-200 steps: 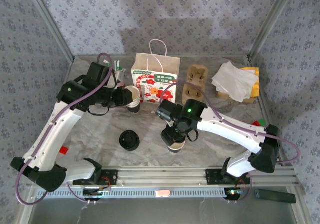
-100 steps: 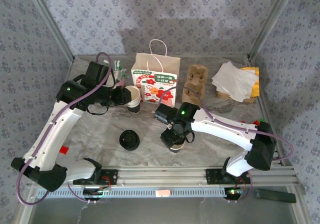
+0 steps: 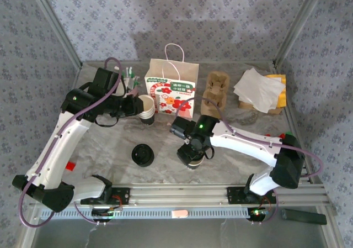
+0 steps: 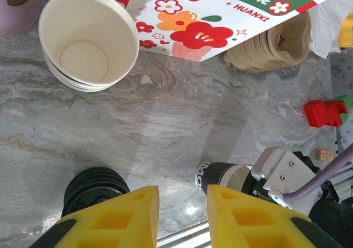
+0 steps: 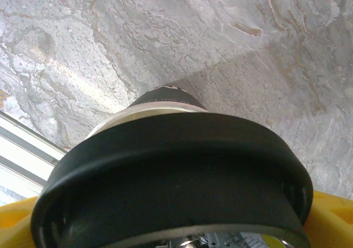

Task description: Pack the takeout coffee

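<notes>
Near the bench's front edge, the right gripper straddled a black lid above the takeout coffee; whether it pressed was unclear. The left gripper hung apart, empty.

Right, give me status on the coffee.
Left gripper open, empty. Right gripper around black lid above takeout coffee, grip unclear. Paper bag upright behind, nothing between.
</notes>
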Robot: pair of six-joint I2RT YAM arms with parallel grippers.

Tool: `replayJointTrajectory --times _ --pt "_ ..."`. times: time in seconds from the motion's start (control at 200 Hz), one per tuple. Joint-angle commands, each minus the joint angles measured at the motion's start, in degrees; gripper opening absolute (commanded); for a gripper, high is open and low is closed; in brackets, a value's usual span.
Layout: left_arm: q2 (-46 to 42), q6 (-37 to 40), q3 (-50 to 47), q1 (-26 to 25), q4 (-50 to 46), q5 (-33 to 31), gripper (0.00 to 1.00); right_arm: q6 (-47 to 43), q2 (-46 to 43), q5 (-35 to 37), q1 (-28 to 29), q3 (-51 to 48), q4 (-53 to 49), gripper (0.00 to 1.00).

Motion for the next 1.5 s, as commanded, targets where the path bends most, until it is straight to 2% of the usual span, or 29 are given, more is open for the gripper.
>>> replayJointTrajectory --times 0.0,0.715,1.129,1.494 --pt "-0.6 1.3 2.2 0.4 -1.7 0.1 0.29 -0.9 0.8 0.2 0.5 -0.5 0.0 0.92" --pt "-1.1 1.5 2.0 0.9 -1.8 -0.2 0.29 -1.4 2.7 2.5 3.1 -1.0 -2.2 0.94" --pt "-1.9 1.7 1.8 1.1 -2.0 -0.2 0.29 -0.8 2.5 5.3 3.7 2.0 -5.5 0.94" --pt "-2.1 1.8 1.9 1.1 -2.2 -0.1 0.29 -1.2 3.6 4.3 3.7 1.4 -4.6 0.95"
